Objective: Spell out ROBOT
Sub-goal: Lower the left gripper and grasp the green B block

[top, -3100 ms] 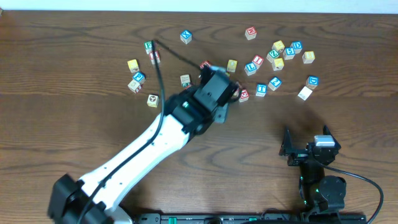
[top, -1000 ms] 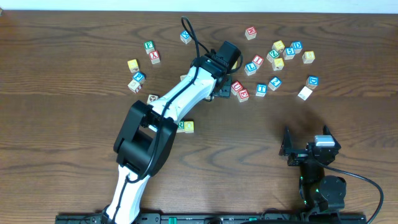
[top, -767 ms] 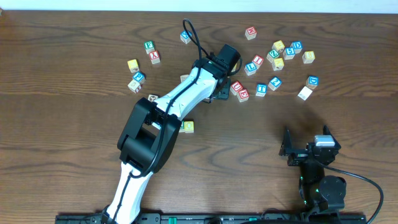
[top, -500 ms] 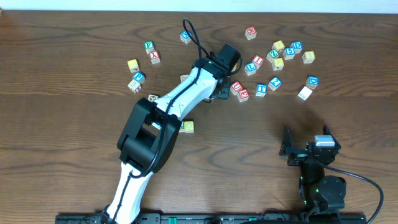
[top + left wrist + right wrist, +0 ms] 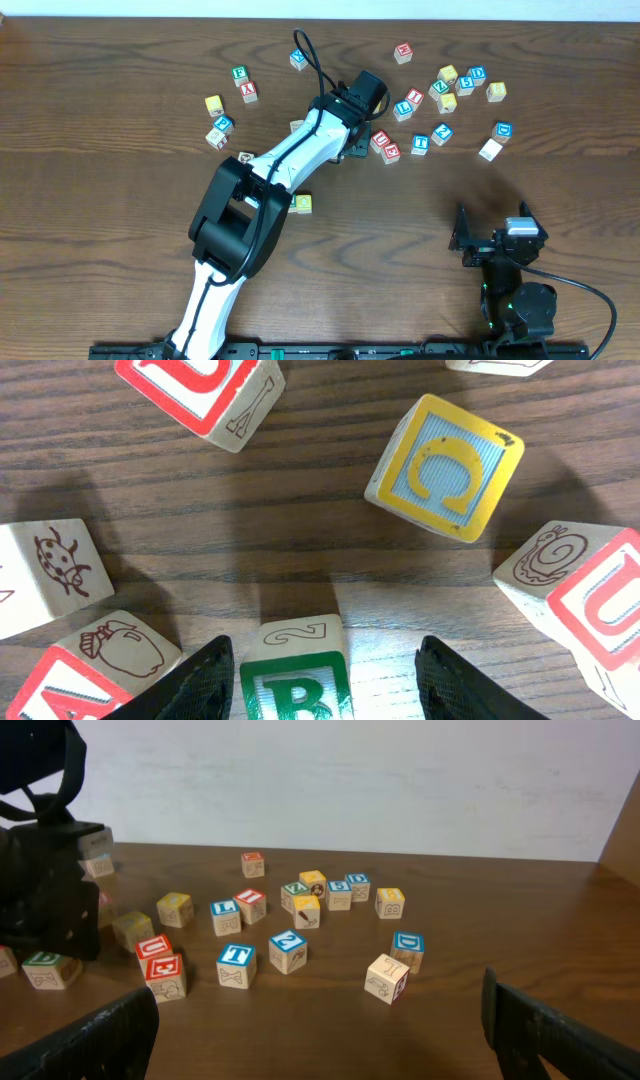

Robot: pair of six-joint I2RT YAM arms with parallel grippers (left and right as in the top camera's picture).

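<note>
Left arm (image 5: 300, 150) now reaches out over the block scatter. Three seconds back it was already over it, but higher above the worktop (image 5: 100, 250). Through the last second it hardly shifts, so by my reading it has settled over a pick.

Left fingers (image 5: 190, 682) stand apart, straddling a green-lettered block (image 5: 297, 680). Gaps show on both sides, so no grip yet. The letter is cut by the frame edge: B or R, cannot tell which.

Nearer the robot a yellow block (image 5: 303, 203) lies beside the arm's elbow, likely the start of the word. Whatever sits next to it is under the arm. Blue T block (image 5: 420, 144) waits in the scatter.

Crowding:
- apple-picture block (image 5: 100, 660) just beside one finger
- red U block (image 5: 585, 605) near the other
- ladybird block (image 5: 45, 575) and yellow C-like block (image 5: 445, 465) further off

Closing may nudge these neighbours. Right fingers (image 5: 95, 1035) are spread wide, parked well apart from the blocks.
</note>
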